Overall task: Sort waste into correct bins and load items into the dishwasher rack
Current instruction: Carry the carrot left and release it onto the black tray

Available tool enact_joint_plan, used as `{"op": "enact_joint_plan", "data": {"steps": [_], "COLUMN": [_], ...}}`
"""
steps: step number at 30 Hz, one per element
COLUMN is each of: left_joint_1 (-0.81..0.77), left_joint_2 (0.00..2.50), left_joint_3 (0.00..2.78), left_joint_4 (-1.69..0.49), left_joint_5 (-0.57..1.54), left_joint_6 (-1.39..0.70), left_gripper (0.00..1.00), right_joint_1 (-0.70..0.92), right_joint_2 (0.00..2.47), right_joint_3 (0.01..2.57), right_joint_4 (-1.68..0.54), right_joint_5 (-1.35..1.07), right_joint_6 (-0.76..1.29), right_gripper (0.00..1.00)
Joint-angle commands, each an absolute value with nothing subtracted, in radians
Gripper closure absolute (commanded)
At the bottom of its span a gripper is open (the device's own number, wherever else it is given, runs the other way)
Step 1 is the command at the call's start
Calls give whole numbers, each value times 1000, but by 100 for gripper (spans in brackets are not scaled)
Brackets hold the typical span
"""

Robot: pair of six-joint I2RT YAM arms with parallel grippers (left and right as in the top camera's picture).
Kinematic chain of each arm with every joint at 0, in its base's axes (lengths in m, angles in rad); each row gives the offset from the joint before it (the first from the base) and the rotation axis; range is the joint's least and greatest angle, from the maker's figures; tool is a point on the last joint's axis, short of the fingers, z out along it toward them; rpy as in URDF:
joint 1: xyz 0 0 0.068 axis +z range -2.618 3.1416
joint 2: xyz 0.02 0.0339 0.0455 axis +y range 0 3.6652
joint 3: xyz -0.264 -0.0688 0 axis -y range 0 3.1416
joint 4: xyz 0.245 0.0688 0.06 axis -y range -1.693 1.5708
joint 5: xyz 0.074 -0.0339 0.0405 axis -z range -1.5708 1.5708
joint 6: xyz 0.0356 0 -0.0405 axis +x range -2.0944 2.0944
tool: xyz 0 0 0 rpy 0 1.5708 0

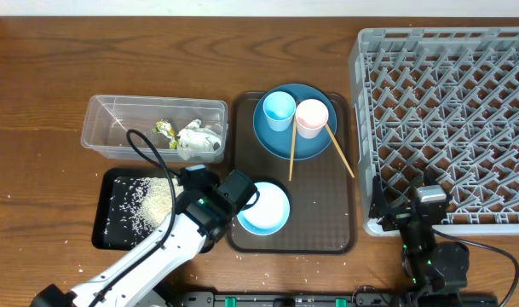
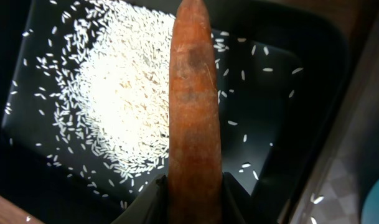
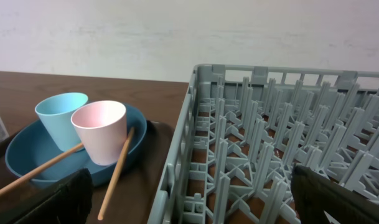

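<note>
The left gripper (image 2: 195,184) is clamped on the orange carrot (image 2: 194,93), held over the black tray (image 1: 100,223) at the near left, above the heaped rice (image 2: 121,93); how high it hangs is hard to judge. The right gripper (image 3: 195,202), jaws wide apart and empty, sits at the near edge of the grey rack (image 3: 177,174), right of the blue plate (image 3: 27,149) bearing the light blue cup (image 3: 60,115) and pink cup (image 3: 101,130).

Even bright light; rice pile (image 2: 124,93) overexposed, carrot (image 2: 195,112) slightly soft.
</note>
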State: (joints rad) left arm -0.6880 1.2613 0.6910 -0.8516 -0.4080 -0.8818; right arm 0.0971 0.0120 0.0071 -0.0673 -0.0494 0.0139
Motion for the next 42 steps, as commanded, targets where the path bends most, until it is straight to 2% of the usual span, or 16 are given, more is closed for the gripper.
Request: {"op": "enact_joint_plan", "data": {"steps": [1, 16, 26, 32, 39, 42], "left_joint_1": [-683, -683, -683, -683, -683, -683], "left_joint_2": [1268, 1268, 1266, 1242, 1235, 1235], "left_joint_3": [668, 660, 664, 775, 971, 1041], "left_joint_4": [-833, -827, -828, -887, -874, -860], "left_joint_5": [-439, -439, -439, -431, -134, -76], "left_joint_6": [-872, -872, -870, -796, -590, -541], "left_gripper": [74, 68, 68, 68, 68, 68], "right_joint_1": [91, 91, 91, 91, 91, 91], "right_joint_2": [7, 7, 7, 7, 7, 7], "right_joint_3": [6, 6, 6, 6, 6, 6], "right_joint_4": [-71, -71, -71, -71, -71, -71], "right_joint_5": [-49, -49, -49, -49, -49, -49], "right_joint_6": [6, 6, 6, 6, 6, 6], "right_gripper": [1, 1, 1, 1, 1, 1]}}
